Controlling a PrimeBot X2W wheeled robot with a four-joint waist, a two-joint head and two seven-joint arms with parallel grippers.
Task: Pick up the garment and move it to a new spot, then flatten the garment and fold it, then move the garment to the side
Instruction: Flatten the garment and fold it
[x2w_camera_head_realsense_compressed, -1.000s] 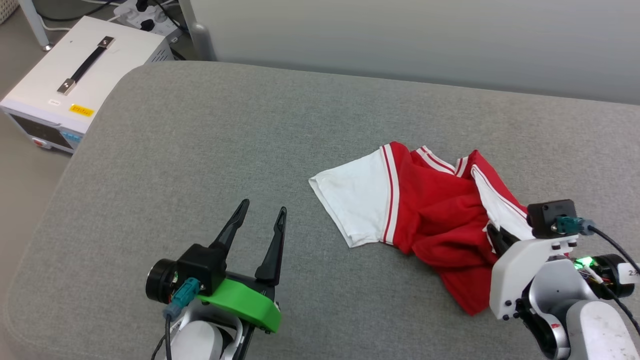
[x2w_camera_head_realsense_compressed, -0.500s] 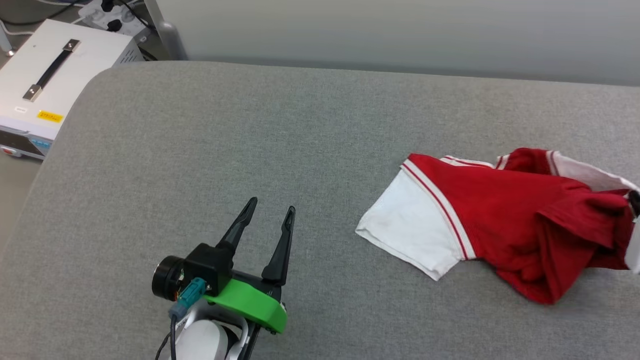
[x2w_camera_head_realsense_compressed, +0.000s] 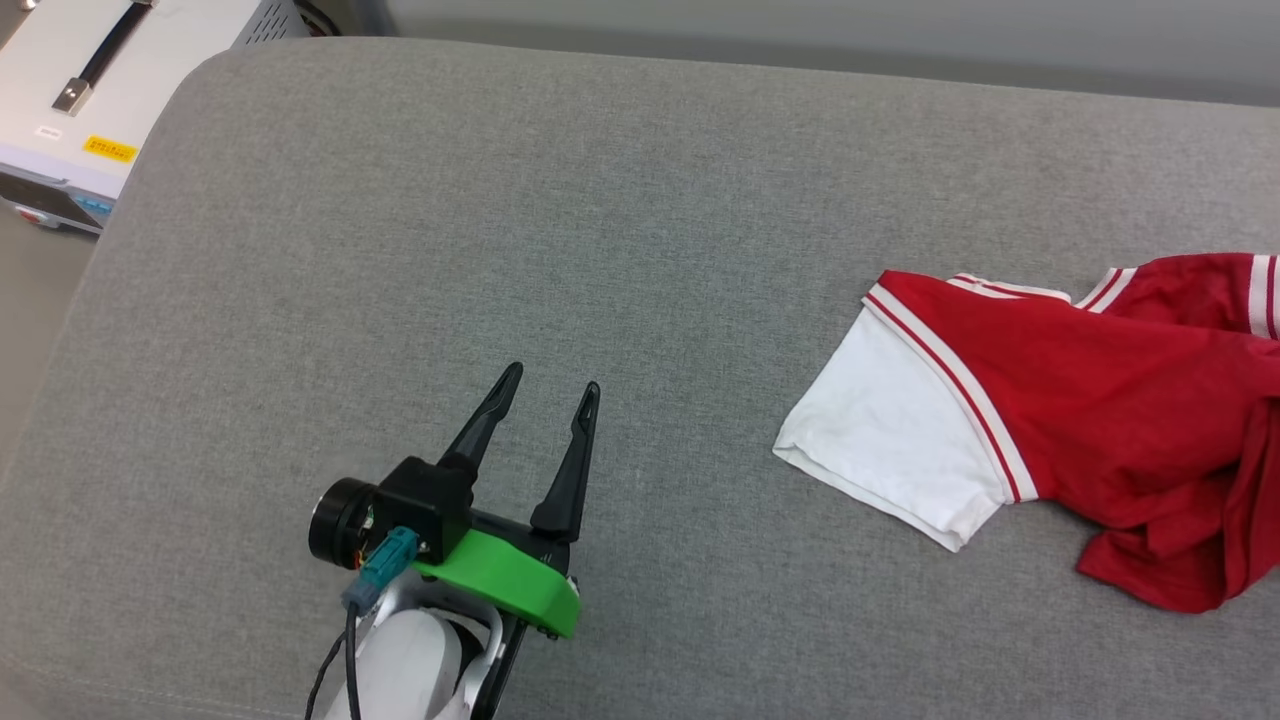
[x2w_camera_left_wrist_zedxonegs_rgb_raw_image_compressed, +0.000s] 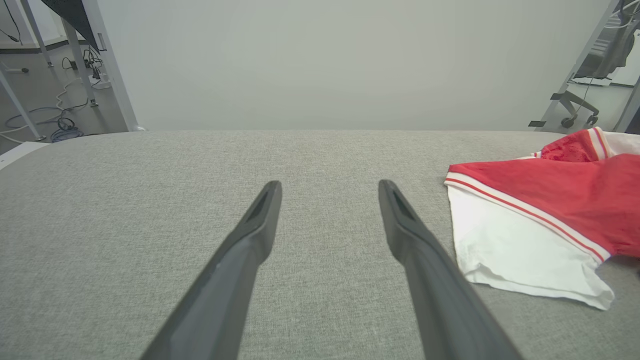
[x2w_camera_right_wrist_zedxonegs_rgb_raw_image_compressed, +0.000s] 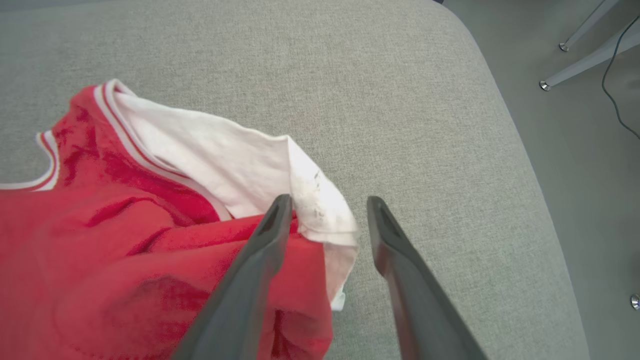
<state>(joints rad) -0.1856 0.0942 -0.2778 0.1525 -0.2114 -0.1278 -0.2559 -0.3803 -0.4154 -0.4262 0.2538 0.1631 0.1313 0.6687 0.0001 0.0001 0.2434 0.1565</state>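
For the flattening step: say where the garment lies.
Head view: the garment lies crumpled, far right on the grey surface, right of the left gripper.

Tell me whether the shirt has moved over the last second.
Yes. The shirt has slid to the robot's right across the grey pad: its white sleeve now lies much farther from the white box off the pad's left corner.
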